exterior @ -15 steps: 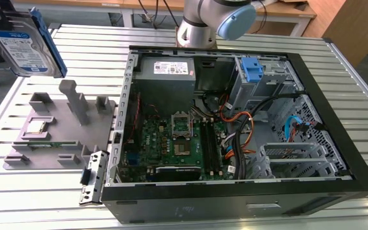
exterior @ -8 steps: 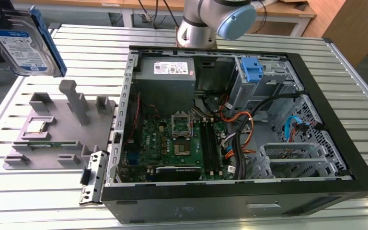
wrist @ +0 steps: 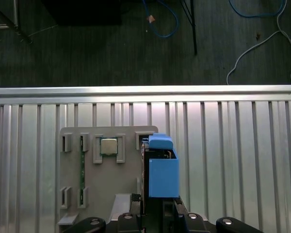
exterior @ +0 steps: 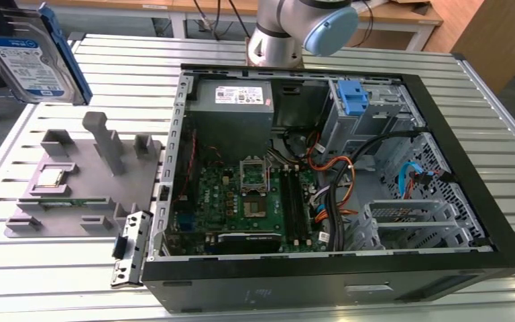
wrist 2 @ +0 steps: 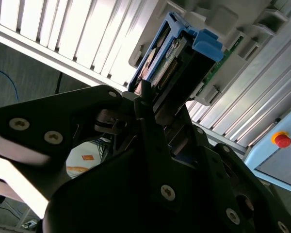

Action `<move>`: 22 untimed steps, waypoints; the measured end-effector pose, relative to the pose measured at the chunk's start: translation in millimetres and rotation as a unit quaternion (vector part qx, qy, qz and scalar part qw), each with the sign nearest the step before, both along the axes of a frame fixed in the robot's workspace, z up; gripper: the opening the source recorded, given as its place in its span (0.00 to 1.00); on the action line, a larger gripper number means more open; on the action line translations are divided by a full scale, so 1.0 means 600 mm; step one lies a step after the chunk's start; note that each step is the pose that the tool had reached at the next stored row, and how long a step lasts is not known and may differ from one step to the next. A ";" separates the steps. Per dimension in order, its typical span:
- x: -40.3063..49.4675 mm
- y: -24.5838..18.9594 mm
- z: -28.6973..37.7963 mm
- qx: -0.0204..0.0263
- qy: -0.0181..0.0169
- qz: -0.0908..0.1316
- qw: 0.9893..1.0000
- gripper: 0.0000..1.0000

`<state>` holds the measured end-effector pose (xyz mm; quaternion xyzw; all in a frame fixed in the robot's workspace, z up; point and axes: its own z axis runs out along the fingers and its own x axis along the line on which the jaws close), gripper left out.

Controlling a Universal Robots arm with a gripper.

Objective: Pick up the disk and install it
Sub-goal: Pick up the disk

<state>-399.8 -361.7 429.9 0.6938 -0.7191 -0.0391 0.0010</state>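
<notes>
The disk (exterior: 27, 59), a silver hard drive with a blue-and-white label and blue rails, hangs upright in the air at the exterior view's far left, above and behind the grey holder plate (exterior: 78, 176). My gripper (wrist 2: 144, 99) is shut on the disk (wrist 2: 170, 56), its black fingers (wrist 2: 102, 104) clamping the near end. In the first wrist view the disk (wrist: 163, 170) shows edge-on, blue rail uppermost, over the holder plate (wrist: 80, 189), with my gripper (wrist: 157, 216) around its near end. The open computer case (exterior: 472, 201) lies to the exterior view's right.
The holder plate carries a processor chip (wrist: 108, 146) and a memory stick (wrist: 82, 174). Inside the case are the power-supply box (exterior: 233, 100), the motherboard (exterior: 239, 201), cables and a blue latch (exterior: 353, 98) at the drive bay. The arm's base (exterior: 280, 33) stands behind the case. A red button (wrist 2: 282, 140) shows nearby.
</notes>
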 end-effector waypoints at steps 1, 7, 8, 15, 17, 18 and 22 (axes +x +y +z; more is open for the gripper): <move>0.000 0.0000 0.005 0.000 0.000 0.000 1.000 0.35; 0.000 0.0000 0.008 0.000 0.000 0.000 1.000 0.35; 0.000 0.0000 0.009 0.000 0.000 0.000 1.000 0.35; 0.000 0.0000 0.013 0.000 0.000 0.000 1.000 0.35; 0.000 0.0000 0.014 0.000 0.000 0.000 1.000 0.35; 0.000 0.0000 0.015 0.000 0.000 0.000 1.000 0.35; 0.000 0.0000 0.017 0.000 0.000 0.000 1.000 0.35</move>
